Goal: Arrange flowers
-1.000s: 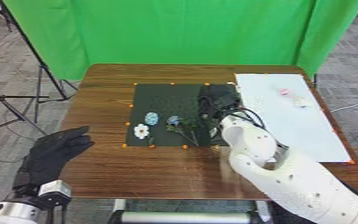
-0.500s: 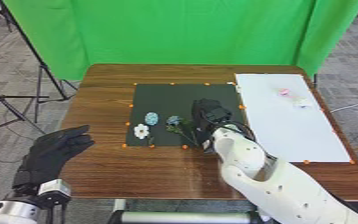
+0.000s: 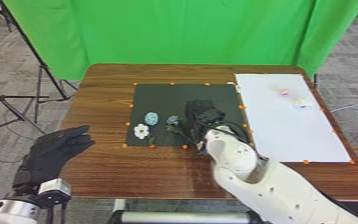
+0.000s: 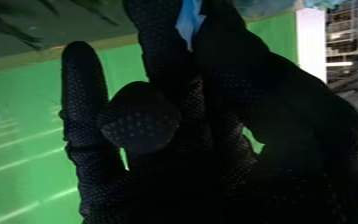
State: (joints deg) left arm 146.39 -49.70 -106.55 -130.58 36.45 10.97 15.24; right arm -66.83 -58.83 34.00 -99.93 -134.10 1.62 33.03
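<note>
In the head view my right hand point(image 3: 202, 111) is over the right part of the dark mat point(image 3: 162, 95), just right of a blue flower point(image 3: 173, 120) with green leaves. A pale blue oval bloom point(image 3: 151, 118) and a white flower point(image 3: 142, 131) lie at the mat's left. My left hand point(image 3: 55, 147) is held open left of the mat. In the right wrist view my right hand point(image 4: 184, 165) has its fingers partly bent; light blue material point(image 4: 190, 22) shows between two of them, and whether they touch it is unclear. Dark leaves point(image 4: 11, 27) appear nearby.
A white sheet point(image 3: 291, 130) lies on the right of the brown table point(image 3: 104, 165), with a pink flower point(image 3: 284, 92) and a whitish flower point(image 3: 302, 102) near its far end. Small orange markers line the mat and sheet. A green curtain point(image 3: 184, 35) hangs behind.
My right hand has moved left across the mat, from near its right edge toward the blue flower. The left hand has stayed still.
</note>
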